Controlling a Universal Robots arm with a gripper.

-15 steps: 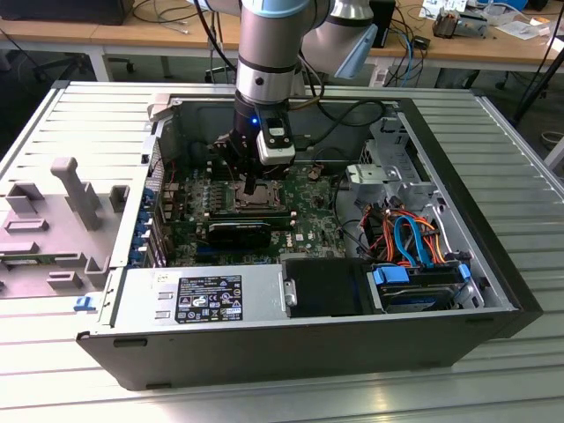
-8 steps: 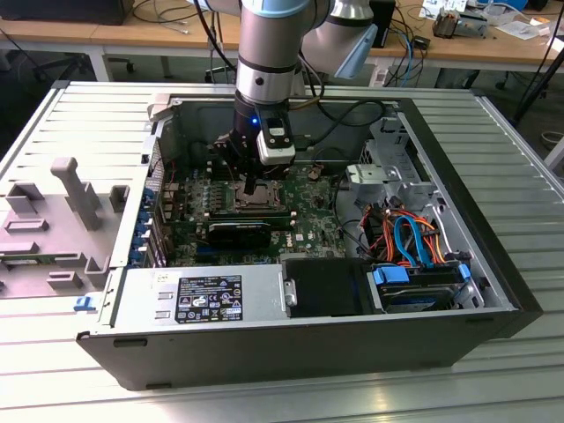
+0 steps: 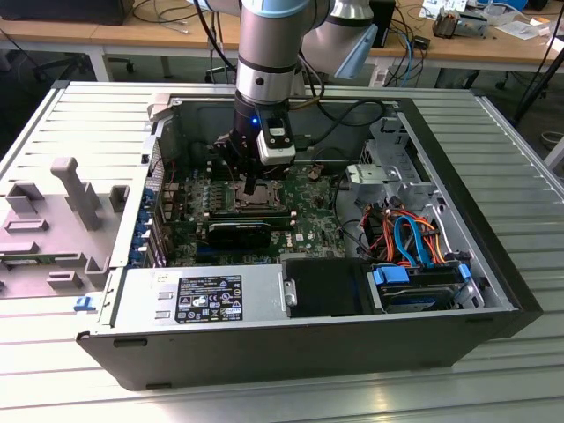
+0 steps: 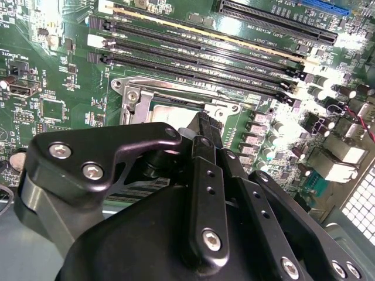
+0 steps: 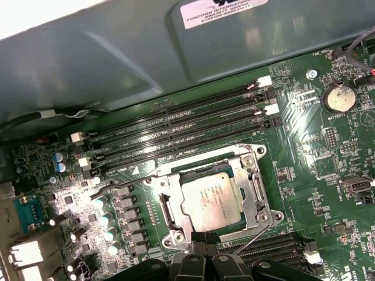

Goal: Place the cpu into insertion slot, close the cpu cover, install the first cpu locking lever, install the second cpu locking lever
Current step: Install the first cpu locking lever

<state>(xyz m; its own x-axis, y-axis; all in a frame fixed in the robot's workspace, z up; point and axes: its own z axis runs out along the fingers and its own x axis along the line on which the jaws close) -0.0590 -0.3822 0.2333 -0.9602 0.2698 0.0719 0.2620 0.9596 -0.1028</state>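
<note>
Claw (image 5: 204, 237): black two-fingered metal gripper, fingertips pressed together, nothing seen held.
Cpu (image 5: 212, 199): small flat square chip, silver-grey metal top, seated just beyond the fingertips.
Insertion slot (image 5: 170, 213): square silver-rimmed socket, occupied by the chip.
Cpu cover (image 5: 256, 187): thin silver frame plate, laid flat around the chip.

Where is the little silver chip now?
In the first wrist view, the cpu lies in the insertion slot on the green board, next to the long black memory slots.

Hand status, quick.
Hand: closed, holding nothing, poised at the edge of the cpu cover, with the cpu seated beneath.
</note>
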